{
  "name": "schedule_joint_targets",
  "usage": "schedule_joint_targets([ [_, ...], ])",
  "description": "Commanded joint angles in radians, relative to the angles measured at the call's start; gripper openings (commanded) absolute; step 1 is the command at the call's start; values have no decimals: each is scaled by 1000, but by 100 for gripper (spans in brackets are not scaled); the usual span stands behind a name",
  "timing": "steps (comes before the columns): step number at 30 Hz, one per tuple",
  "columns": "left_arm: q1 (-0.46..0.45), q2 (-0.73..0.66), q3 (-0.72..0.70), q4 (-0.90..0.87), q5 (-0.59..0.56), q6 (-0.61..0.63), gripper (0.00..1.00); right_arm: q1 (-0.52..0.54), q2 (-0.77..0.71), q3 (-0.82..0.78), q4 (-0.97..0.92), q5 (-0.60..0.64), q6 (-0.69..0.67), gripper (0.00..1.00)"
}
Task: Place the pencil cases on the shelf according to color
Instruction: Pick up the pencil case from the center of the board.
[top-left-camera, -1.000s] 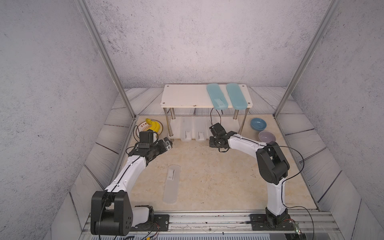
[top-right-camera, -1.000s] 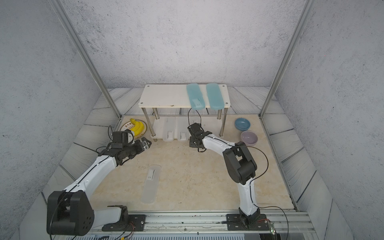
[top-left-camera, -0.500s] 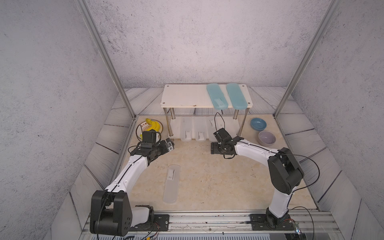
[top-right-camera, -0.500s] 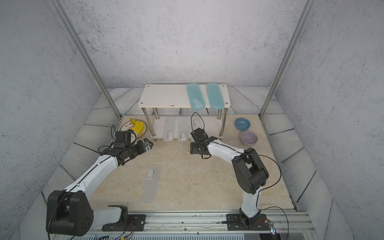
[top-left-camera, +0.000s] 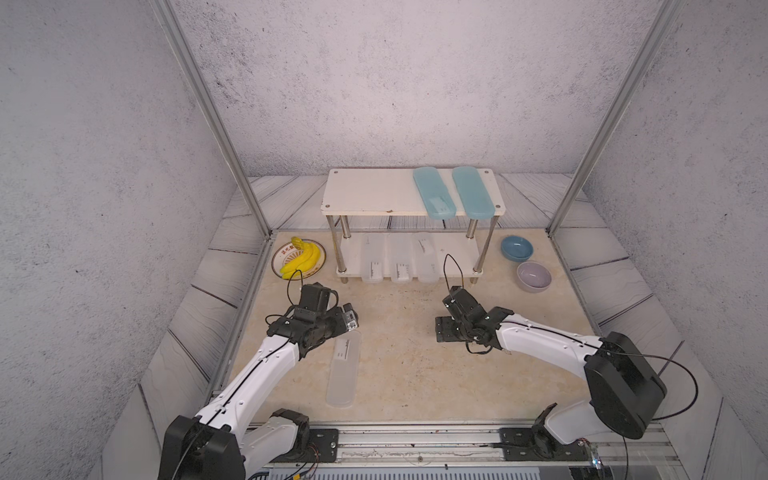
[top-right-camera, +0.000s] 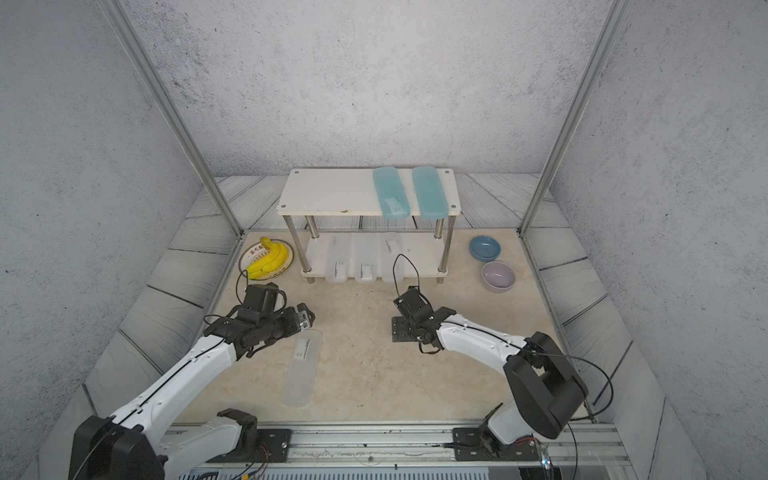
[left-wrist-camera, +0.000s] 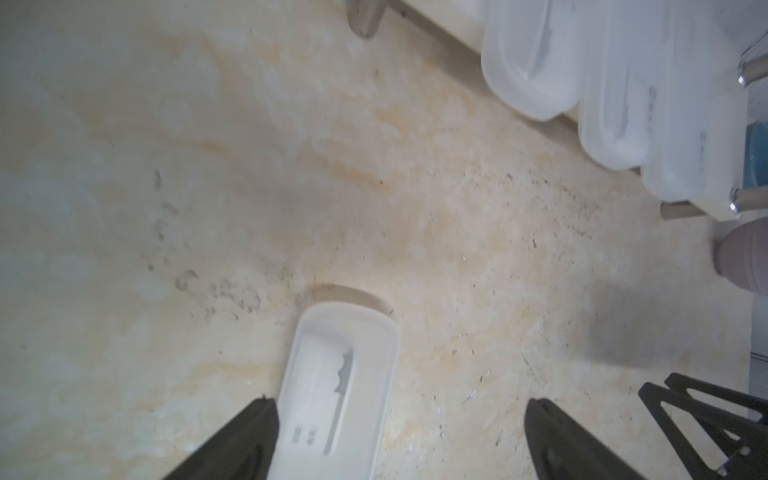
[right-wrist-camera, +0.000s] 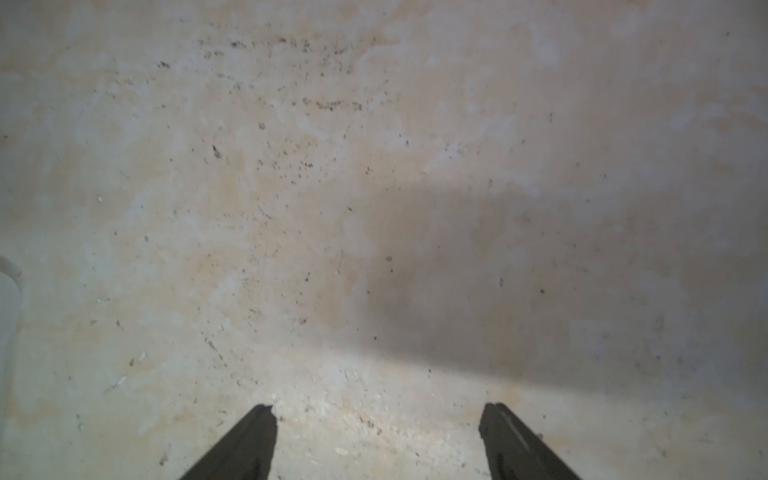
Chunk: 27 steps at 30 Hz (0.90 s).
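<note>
The beige desk (top-left-camera: 415, 374) fills the floor of the booth, and at its far edge stands the shelf (top-left-camera: 365, 193), two white boards on chrome legs. Up on the top board, at the right end, two teal pencil cases (top-left-camera: 432, 198) (top-left-camera: 473, 197) lie side by side, long ways near to far, their near ends poking past the board's front edge. On the lower board sit three clear pencil cases (top-left-camera: 372, 259) (top-left-camera: 401, 259) (top-left-camera: 426, 257), packed close together at the middle, near ends hanging over the edge too. And there's the fourth clear case (top-left-camera: 344, 370), flat on the desk, left of centre and well short of the shelf, label toward its far end. Left of the shelf, a plate (top-left-camera: 318, 270) carries bananas (top-left-camera: 301, 259); to the right, a blue bowl (top-left-camera: 516, 248) with a lilac bowl (top-left-camera: 534, 276) just nearer. Now the left gripper (left-wrist-camera: 401, 403): spread wide over the far end of that lone case, one finger just beside the case's edge, the other well off over the desk, pinching nothing. The right gripper (right-wrist-camera: 378, 405) is spread as well, empty, over bare desk right of centre.
</note>
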<state>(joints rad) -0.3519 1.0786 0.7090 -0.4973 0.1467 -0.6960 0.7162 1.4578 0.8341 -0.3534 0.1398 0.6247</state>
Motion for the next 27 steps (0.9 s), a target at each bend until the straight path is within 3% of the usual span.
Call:
schedule_joint_targets([
  [1, -66, -16, -41, -52, -38, -93, 99, 7, -56, -54, 22, 33, -20, 83],
  [10, -81, 34, -94, -72, -108, -172, 99, 7, -149, -151, 44, 44, -49, 84],
  [21, -93, 98, -167, -10, -16, -246, 99, 7, -159, -205, 77, 67, -56, 84],
  [27, -182, 206, -109, 39, 17, -256, 99, 7, -204, -222, 58, 105, -55, 84],
])
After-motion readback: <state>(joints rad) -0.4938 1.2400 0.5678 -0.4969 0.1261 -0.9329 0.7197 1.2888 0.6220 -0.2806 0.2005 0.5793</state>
